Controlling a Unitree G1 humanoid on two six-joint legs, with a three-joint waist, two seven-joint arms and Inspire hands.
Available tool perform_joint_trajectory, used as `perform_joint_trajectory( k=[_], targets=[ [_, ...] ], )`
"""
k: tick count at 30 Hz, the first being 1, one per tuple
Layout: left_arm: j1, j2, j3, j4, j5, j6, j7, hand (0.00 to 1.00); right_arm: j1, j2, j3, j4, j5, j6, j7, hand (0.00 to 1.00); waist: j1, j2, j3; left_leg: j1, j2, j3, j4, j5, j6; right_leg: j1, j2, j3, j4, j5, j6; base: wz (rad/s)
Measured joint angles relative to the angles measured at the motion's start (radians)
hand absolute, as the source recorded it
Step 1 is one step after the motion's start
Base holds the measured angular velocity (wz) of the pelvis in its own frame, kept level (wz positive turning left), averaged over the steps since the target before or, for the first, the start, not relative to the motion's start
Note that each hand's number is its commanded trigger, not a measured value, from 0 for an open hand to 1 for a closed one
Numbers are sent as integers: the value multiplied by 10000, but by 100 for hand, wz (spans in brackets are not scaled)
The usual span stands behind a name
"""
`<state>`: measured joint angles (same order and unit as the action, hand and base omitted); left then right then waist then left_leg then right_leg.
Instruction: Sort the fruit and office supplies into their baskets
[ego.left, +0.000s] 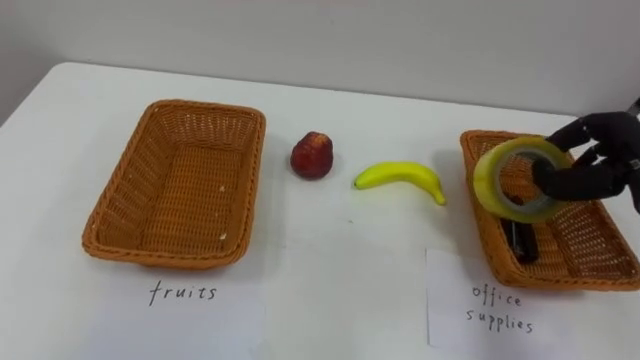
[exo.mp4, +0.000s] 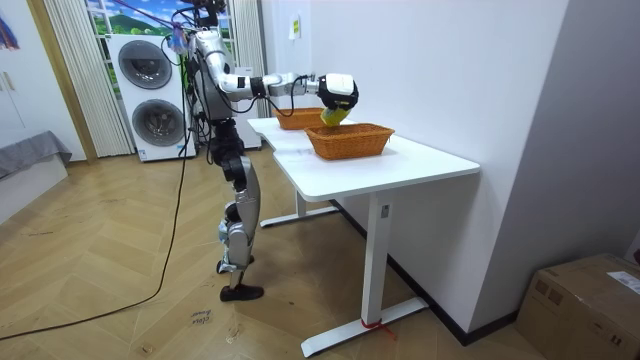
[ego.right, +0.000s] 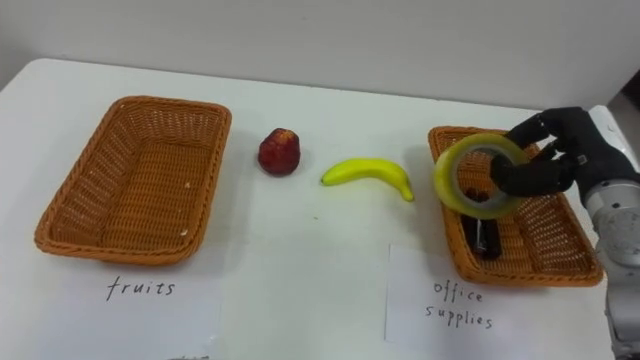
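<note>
My right hand (ego.left: 590, 160) (ego.right: 548, 160) is shut on a yellow-green roll of tape (ego.left: 515, 180) (ego.right: 477, 176), held tilted just above the left part of the office supplies basket (ego.left: 590, 268) (ego.right: 545, 265). A dark object (ego.left: 522, 242) (ego.right: 484, 238) lies inside that basket under the tape. A red apple (ego.left: 313, 155) (ego.right: 281, 151) and a yellow banana (ego.left: 402, 177) (ego.right: 369, 173) lie on the white table between the two baskets. The fruits basket (ego.left: 180, 180) (ego.right: 135, 178) stands at the left with nothing in it. In the room view the right hand (exo.mp4: 338, 92) reaches over the near basket (exo.mp4: 350, 140).
Handwritten paper labels lie in front of each basket: "fruits" (ego.left: 183, 293) and "office supplies" (ego.left: 497, 308). The white table (ego.left: 340, 270) stands against a wall. In the room view I stand at the table's long side, with washing machines (exo.mp4: 150, 95) behind me.
</note>
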<state>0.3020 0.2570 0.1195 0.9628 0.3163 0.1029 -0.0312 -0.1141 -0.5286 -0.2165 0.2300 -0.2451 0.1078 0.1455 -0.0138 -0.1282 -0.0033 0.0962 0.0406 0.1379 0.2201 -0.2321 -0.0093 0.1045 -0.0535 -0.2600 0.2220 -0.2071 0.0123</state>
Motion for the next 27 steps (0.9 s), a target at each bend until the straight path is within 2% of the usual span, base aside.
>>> perform_joint_trajectory(
  k=[2, 4, 27],
  targets=[
    [-11, 0, -2, 0, 1, 0, -4, 0, -2, -61, -2, 1, -16, -3, 0, 8, -36, -5, -6, 3, 0, -2, 1, 0, 0, 0, 4, 63, 1, 0, 0, 0],
    [-8, 2, -3, 0, -1, 1, -6, 0, -1, -142, -1, 2, -97, -3, 52, 0, -70, -1, -3, 6, -1, 1, 1, 0, 0, -3, 6, 80, 1, 0, 0, 0],
    [-98, 67, -33, -9, -3, 1, -28, 0, 10, -192, 13, 160, -767, 23, 322, 0, -80, -43, 12, -2, 3, 141, -130, 1, -1, -191, 18, 186, 30, 2, -4, -1]
  ],
)
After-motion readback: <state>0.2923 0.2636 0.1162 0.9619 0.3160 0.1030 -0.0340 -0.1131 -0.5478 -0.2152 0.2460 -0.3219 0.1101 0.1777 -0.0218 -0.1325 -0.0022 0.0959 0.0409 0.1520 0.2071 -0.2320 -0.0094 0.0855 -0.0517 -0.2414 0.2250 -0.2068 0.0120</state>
